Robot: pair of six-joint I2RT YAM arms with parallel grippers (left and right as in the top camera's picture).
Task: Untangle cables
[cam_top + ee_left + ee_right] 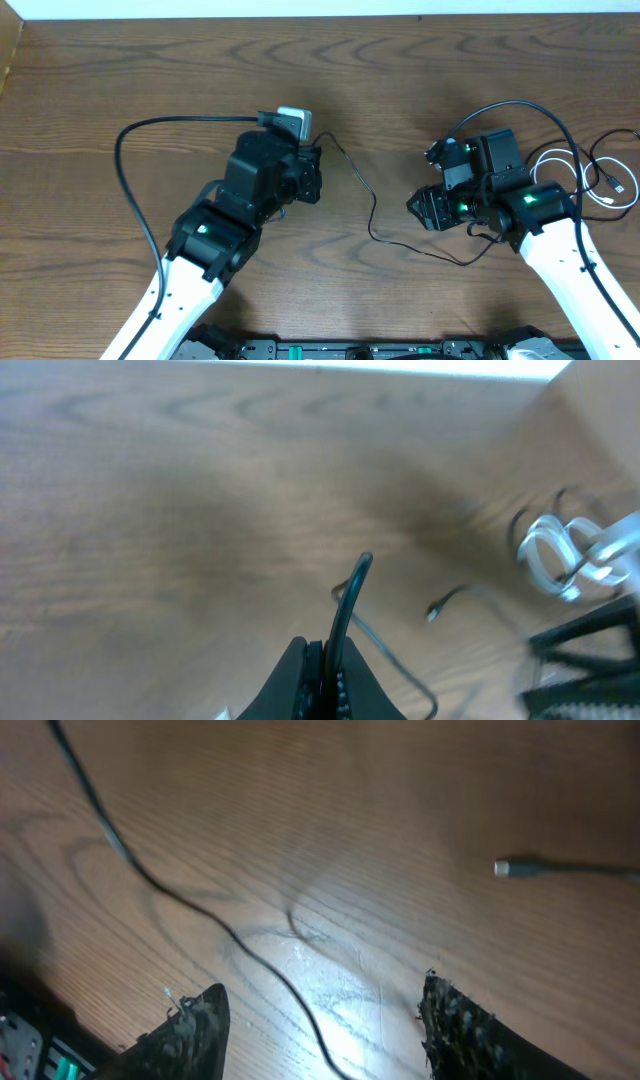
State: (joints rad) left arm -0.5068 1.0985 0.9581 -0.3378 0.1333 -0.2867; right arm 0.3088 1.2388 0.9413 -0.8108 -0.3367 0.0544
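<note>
Overhead: black cable (373, 215) snakes over the worktop (150, 70) between the 2 arms; white cable (556, 168) coiled at far right, beside the right arm. Left wrist: left claw (322, 652) clamped shut on the black cable. Right wrist: right claw (322, 988) gaping, holding nothing, strand lying on the worktop between its fingers; likely best to drop low, pinch squarely, then draw away slowly while left holds firm.

Thin cables: three are showing, two black cables (372, 205) and one white cable (545, 555).
Robot arms: two are reaching in, the left arm (200, 240) and the right arm (560, 250).
Grippers: two are working, the left gripper (325, 670) and the right gripper (322, 995).
Wooden table (120, 70): one is carrying it all.
</note>
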